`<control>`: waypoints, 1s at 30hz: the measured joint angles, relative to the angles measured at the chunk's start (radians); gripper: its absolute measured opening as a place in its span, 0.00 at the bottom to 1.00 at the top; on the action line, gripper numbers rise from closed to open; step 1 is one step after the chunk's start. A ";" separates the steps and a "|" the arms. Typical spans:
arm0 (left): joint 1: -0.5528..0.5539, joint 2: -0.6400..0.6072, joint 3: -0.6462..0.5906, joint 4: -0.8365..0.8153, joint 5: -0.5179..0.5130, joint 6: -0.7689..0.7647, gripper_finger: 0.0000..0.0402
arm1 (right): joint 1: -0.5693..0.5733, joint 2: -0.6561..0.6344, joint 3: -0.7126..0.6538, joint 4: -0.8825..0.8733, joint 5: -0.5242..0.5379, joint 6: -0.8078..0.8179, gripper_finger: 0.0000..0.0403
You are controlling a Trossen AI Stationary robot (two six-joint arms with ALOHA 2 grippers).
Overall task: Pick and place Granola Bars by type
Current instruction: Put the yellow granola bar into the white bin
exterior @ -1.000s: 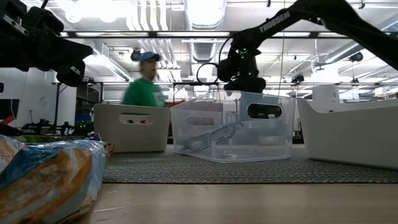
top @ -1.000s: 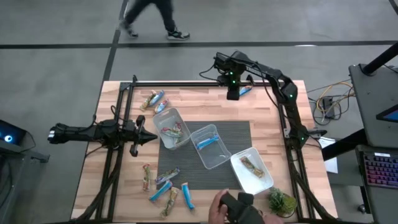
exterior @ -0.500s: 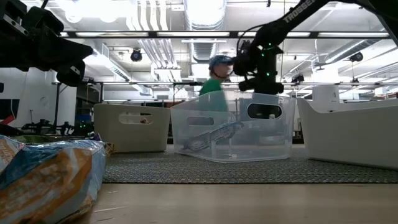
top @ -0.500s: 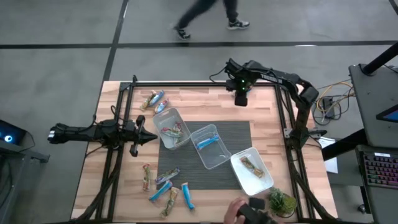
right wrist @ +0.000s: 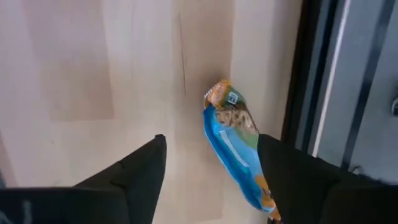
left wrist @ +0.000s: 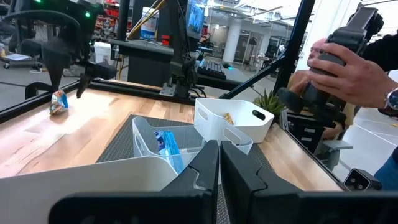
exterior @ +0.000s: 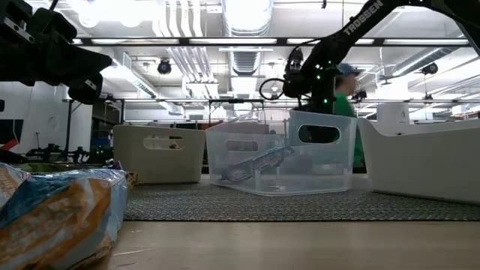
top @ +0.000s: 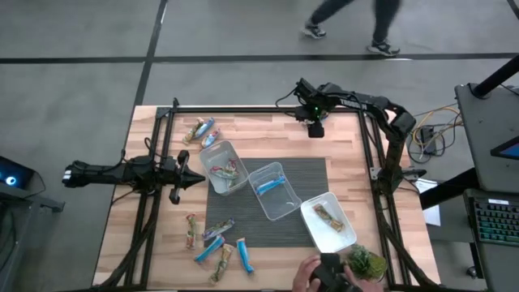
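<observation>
A blue granola bar (right wrist: pixel 235 142) lies flat on the wood at the table's far edge. My right gripper (right wrist: pixel 211 142) hangs open above it, pointing down, one finger on each side of the bar; I see no contact. In the high view this gripper (top: pixel 315 126) covers the bar. Other granola bars lie at the far left (top: pixel 200 130) and in a loose group at the near left (top: pixel 213 243). My left gripper (top: pixel 191 180) waits shut at the table's left, beside the tubs.
Three tubs stand in a slanted row on the grey mat: one (top: pixel 225 167) with printed bars, one (top: pixel 274 190) with a blue bar, one (top: pixel 328 224) with a tan bar. A small plant (top: pixel 366 263) and a person's hand (top: pixel 323 276) are at the near right corner.
My right gripper has gone a little toward the table's right edge and now stands over the blue bar, which showed beside it before. Its arm has swung out to the right. A person has walked past behind the table.
</observation>
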 joint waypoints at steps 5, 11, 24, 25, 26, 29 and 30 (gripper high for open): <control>0.000 0.000 0.000 0.000 0.000 0.000 0.00 | 0.000 0.000 -0.043 0.083 0.045 -0.057 0.61; 0.000 0.000 0.000 0.000 0.000 0.000 0.00 | -0.003 0.002 -0.078 0.118 0.052 -0.089 0.61; 0.000 0.000 0.000 0.000 0.000 0.000 0.00 | -0.013 0.064 -0.088 0.171 0.107 -0.129 0.61; 0.000 0.000 0.000 0.000 0.000 0.000 0.00 | -0.013 0.069 -0.087 0.173 0.110 -0.132 0.61; 0.000 0.000 0.000 0.000 0.000 0.000 0.00 | -0.013 0.073 -0.087 0.172 0.112 -0.132 0.61; 0.000 0.000 0.000 0.000 0.000 0.000 0.00 | -0.013 0.082 -0.078 0.174 0.123 -0.130 0.59; 0.000 0.000 0.000 0.000 0.000 0.000 0.00 | -0.013 0.082 -0.077 0.175 0.128 -0.130 0.59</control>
